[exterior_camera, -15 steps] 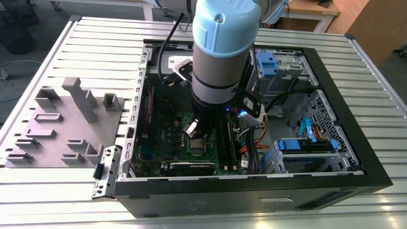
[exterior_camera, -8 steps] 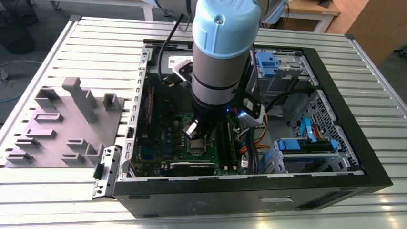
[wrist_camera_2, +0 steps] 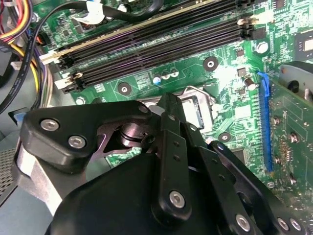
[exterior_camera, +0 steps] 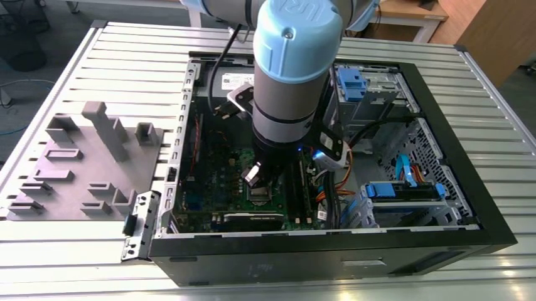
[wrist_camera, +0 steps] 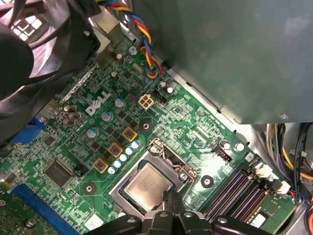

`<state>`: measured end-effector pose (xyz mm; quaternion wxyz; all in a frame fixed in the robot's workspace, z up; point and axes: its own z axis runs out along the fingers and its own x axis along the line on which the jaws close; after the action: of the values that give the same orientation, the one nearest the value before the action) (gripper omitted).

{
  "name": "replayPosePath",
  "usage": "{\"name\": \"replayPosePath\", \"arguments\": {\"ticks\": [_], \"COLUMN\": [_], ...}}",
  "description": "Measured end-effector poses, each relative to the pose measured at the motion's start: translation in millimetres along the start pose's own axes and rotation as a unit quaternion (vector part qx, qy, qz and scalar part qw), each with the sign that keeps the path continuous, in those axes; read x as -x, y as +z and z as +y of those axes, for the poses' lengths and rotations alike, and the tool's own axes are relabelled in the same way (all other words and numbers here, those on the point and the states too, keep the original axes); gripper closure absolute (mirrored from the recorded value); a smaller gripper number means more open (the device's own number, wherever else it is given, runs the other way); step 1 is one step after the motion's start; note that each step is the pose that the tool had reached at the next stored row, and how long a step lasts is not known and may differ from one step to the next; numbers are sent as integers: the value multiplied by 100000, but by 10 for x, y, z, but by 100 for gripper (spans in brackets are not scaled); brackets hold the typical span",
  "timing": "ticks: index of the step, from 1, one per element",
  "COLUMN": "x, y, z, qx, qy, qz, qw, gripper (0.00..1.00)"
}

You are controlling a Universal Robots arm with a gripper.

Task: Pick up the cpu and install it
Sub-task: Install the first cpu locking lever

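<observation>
Sitting inside the socket frame, the cpu lies beneath the pincer, seemingly closed.

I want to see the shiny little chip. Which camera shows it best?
The first wrist view: the cpu lies in its socket, metal top plain. In the second wrist view the pincer covers it; in the exterior view the arm blocks it.
</observation>
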<state>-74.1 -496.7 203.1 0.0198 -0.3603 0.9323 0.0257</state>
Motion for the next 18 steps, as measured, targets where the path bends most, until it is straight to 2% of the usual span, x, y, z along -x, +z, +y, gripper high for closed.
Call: {"name": "replayPosePath", "arguments": {"ticks": [6,18], "x": [-35,-9], "y": [8,36], "z": [-38,-69], "qx": [-114,-146], "qy": [1,1], "qz": [100,132], "qw": [100000,100000], "gripper": [89,89]}}
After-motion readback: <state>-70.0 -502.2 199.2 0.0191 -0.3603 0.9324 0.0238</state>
